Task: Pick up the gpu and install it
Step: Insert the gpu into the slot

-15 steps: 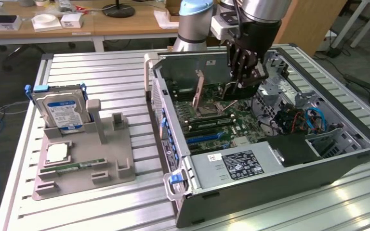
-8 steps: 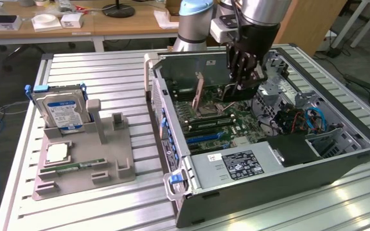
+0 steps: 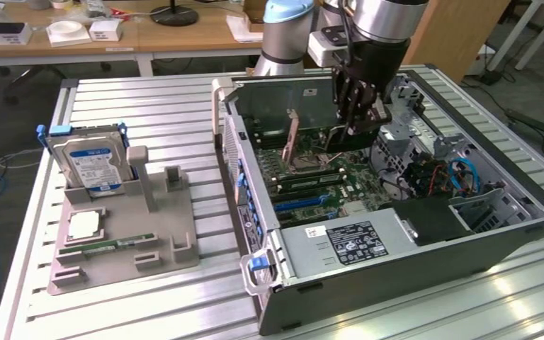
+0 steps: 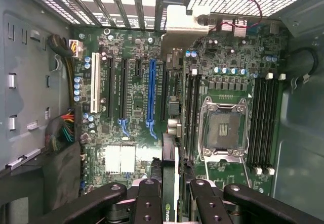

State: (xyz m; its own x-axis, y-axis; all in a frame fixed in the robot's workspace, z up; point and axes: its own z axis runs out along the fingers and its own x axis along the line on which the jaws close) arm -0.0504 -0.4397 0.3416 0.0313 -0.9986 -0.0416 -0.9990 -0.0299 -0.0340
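An open desktop computer case (image 3: 499, 234) is laid on its side on a slatted metal table (image 3: 139, 106), at the exterior view's right. The arm is seen reaching down into the far half of the case, with its black pincer (image 3: 358, 127) set among the parts there.

In the wrist view the pincer is seen clamped on the gpu (image 4: 169, 168). The thin card is held edge-on between the two black fingers (image 4: 147, 198). The card is held above the green motherboard (image 4: 131, 52), between the long blue slot (image 4: 151, 90) and the CPU socket (image 4: 223, 128). Whether its edge is touching a slot cannot be told. Black memory slots (image 4: 266, 123) are seen on the socket's other side.

A power supply (image 3: 348, 244) with a black label is fitted at the near end of the case.

At the exterior view's left, a grey holder (image 3: 173, 244) is set on the table, well apart from the case. A hard drive (image 3: 88, 166) with a blue label is stood upright in it. A narrow green memory strip (image 3: 111, 245) is laid flat toward its near edge.
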